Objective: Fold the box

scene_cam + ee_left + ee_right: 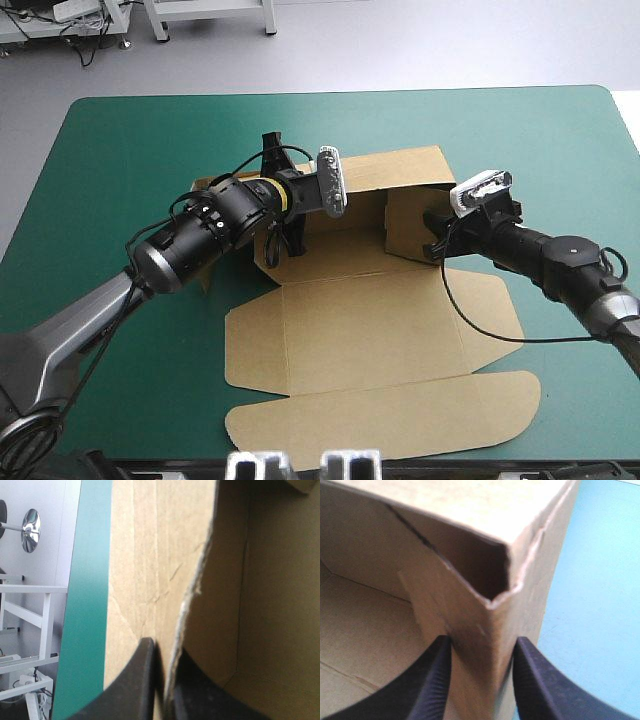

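- high view: we see the cut brown cardboard box [370, 320] on the teal-green cover [120, 140], far walls raised, lid flat.
- left wrist view: left gripper [162, 650] pinches a wall edge, fingers nearly together.
- right wrist view: right gripper [481, 650] is closing on the corner wall.

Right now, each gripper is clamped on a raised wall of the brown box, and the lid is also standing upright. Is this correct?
Not quite. The lid lies flat on the teal-green cover, as the high view shows. The left gripper does clamp a raised wall of the box, but the right gripper is still closing on one.
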